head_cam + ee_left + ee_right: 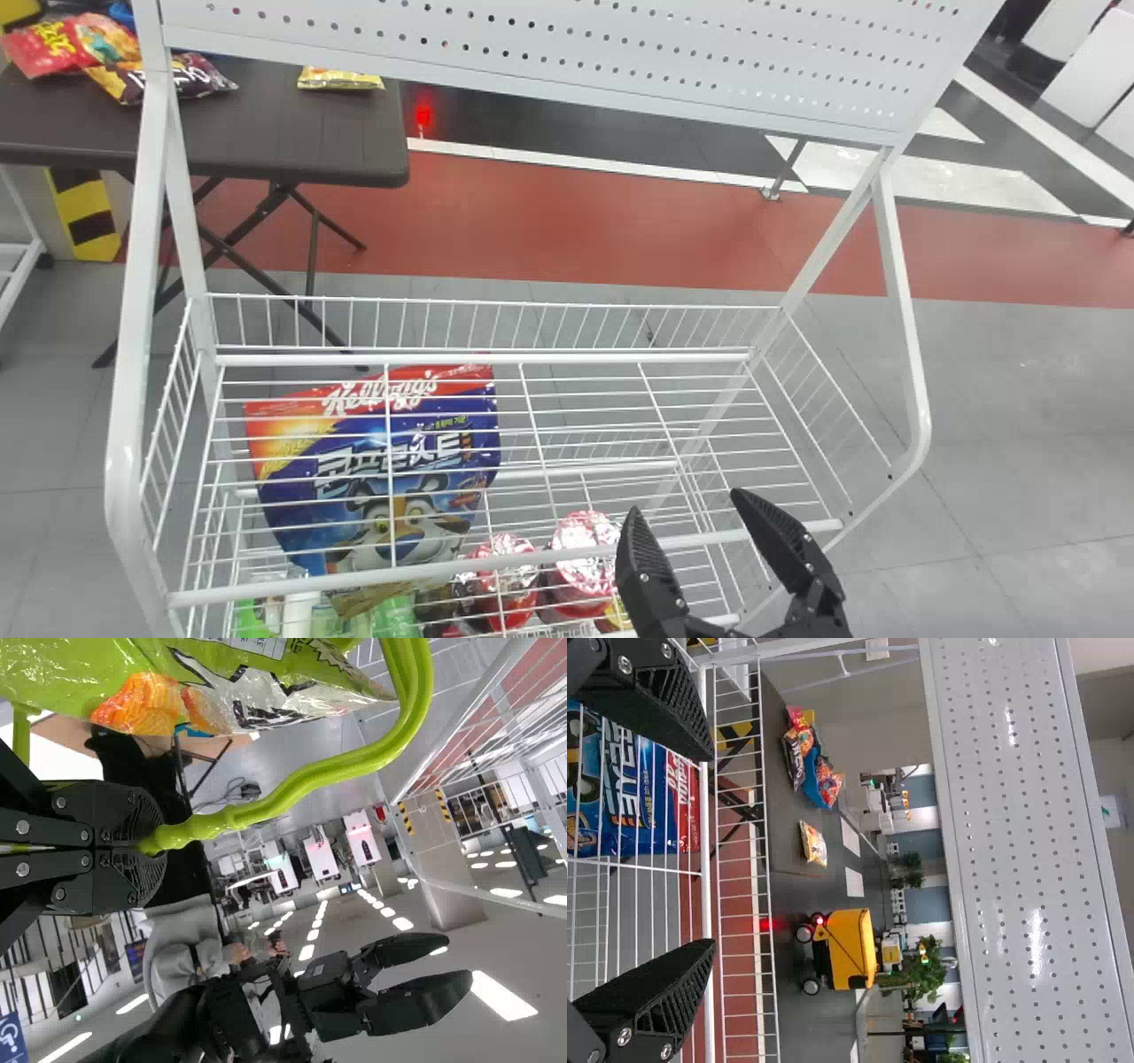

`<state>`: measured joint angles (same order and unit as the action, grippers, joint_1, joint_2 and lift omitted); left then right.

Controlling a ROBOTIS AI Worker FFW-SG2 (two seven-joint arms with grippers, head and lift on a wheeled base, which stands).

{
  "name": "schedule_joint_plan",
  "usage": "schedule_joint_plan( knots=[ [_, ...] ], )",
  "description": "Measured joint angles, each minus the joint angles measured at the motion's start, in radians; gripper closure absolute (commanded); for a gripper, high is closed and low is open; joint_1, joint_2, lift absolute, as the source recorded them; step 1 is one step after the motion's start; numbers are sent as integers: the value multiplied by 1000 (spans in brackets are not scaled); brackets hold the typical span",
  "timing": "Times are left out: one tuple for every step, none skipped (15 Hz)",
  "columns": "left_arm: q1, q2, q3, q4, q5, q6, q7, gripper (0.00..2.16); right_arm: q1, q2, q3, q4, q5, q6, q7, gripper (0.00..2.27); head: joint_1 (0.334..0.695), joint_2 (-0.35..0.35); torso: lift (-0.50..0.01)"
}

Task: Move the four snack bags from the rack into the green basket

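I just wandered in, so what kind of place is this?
Probably a robot demonstration hall or test space: a white wire rack holds a blue-and-red snack bag, and beyond stands a yellow wheeled machine.

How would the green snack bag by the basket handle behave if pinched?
Probably floppy: the green snack bag has creased, wrinkled film. Likely a bit slippery too, given its glossy highlights; a light pinch might just crumple it.

Above the white wire shelf is free room for passing; tall white tubular posts stand at both sides.
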<state>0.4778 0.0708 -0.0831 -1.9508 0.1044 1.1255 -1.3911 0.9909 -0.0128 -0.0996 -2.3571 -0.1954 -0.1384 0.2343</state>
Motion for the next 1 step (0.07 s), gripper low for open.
schedule_joint_plan(
  knots=[
    [1, 0, 0, -1, 0, 0, 0, 1929, 0, 1, -3, 0, -5, 0, 5, 63, 695, -350, 0]
  ],
)
